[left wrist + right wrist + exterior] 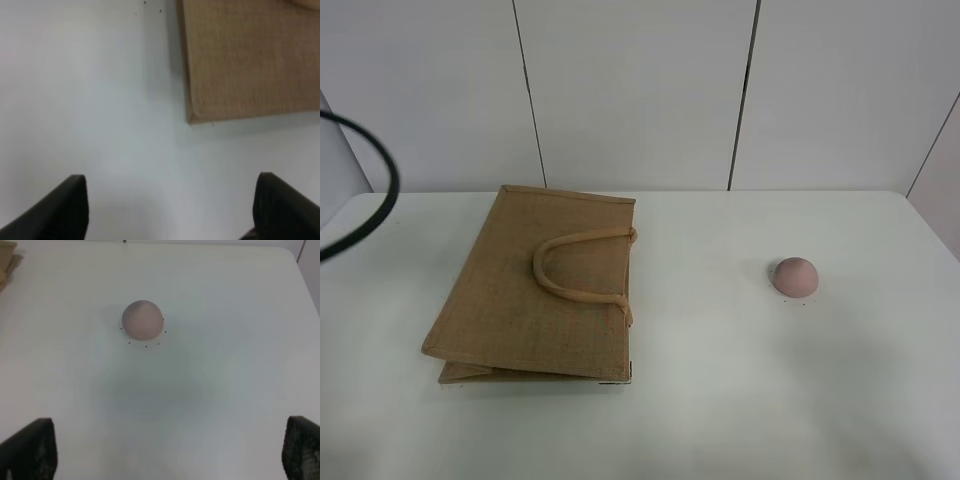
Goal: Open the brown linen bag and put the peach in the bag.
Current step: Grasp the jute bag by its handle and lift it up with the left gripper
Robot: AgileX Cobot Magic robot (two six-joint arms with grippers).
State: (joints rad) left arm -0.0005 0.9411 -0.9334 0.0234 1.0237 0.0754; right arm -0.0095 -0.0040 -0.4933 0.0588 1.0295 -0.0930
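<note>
The brown linen bag [535,290] lies flat and folded on the white table [720,400], left of centre, its beige loop handles [582,265] resting on top. To its right sits the small pink peach [794,276], alone on the table. Neither gripper shows in the high view. In the left wrist view the left gripper [170,210] stands open above bare table, a corner of the bag [250,60] ahead of it. In the right wrist view the right gripper [170,455] is open and empty, with the peach [143,319] well ahead of its fingers.
A black cable [375,190] loops in at the far left edge of the high view. White wall panels [640,90] stand behind the table's back edge. Small black dots [146,345] ring the peach's spot on the table.
</note>
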